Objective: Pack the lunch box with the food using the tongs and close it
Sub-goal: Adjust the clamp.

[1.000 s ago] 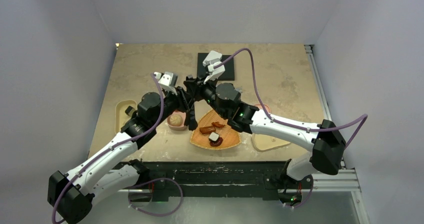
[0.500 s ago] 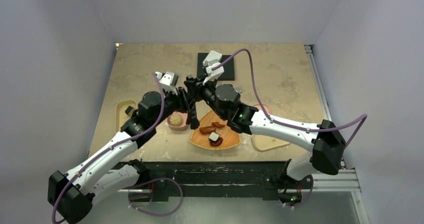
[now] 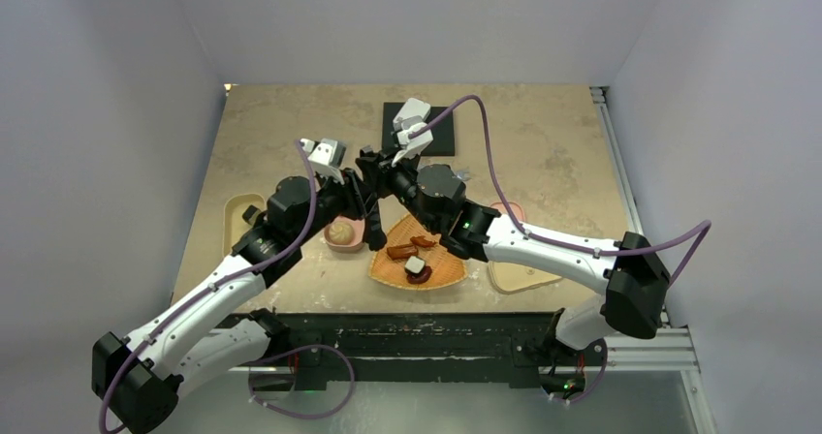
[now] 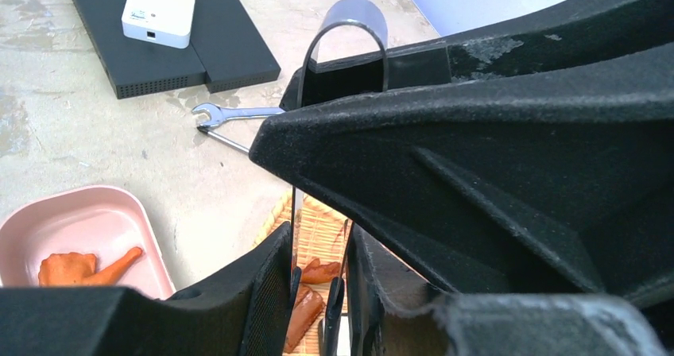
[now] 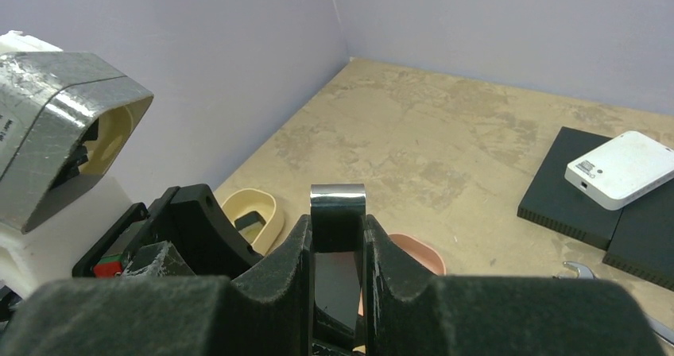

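Observation:
Both grippers meet over the table's middle on the dark tongs [image 3: 372, 206], which point down toward the woven tray [image 3: 441, 277]. My right gripper [image 5: 338, 245] is shut on the tongs' looped end [image 5: 338, 205]. My left gripper [image 4: 318, 284] is part open around their two thin arms [image 4: 295, 213], lower down. The tray holds the food: a brown sausage [image 3: 400, 252], an orange bit [image 3: 424, 241], a black-and-white piece [image 3: 415, 264]. One pink lunch box [image 3: 341, 242] holds a bun [image 3: 339, 231]. The same pink box [image 4: 103, 221] holds an orange piece [image 4: 79, 267].
A black pad [image 3: 441, 139] with a white device [image 4: 159, 8] lies at the back. A silver wrench [image 4: 230, 114] is next to it. Cream lids lie at the left [image 3: 236, 223] and right [image 3: 519, 277] front.
The right arm has stayed still. Both grippers stay on the tongs, and the food has not moved.

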{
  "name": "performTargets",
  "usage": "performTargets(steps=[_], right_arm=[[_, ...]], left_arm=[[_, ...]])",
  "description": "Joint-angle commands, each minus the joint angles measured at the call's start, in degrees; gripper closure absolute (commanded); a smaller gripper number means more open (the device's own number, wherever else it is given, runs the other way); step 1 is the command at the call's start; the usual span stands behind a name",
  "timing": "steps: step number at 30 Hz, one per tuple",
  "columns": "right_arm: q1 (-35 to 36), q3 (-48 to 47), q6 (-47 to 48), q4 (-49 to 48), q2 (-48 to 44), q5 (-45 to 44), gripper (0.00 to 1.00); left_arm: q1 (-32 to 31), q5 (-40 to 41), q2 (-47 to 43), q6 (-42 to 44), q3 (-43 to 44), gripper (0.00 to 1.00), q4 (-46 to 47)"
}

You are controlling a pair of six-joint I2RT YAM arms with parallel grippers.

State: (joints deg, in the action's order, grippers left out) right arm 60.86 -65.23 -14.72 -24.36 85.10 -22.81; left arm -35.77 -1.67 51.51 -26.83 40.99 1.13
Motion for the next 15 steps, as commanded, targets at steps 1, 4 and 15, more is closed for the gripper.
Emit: performTargets(steps=[1,4,15], right_arm=[[0.5,0.3,1.4,-1.2,-0.1,0.1,1.00],[0.5,0.4,1.4,-1.2,-0.2,-0.1,1.00],[0.5,0.8,1.4,-1.2,-0.7,-0.1,1.00]], left_arm=[[0.3,1.0,-1.4,-1.6,3.1,0.71,2.4],[0.3,1.2,-1.6,-1.9,3.2,0.70,2.2],[0.3,1.1,-2.0,-1.9,3.2,0.82,2.1]])
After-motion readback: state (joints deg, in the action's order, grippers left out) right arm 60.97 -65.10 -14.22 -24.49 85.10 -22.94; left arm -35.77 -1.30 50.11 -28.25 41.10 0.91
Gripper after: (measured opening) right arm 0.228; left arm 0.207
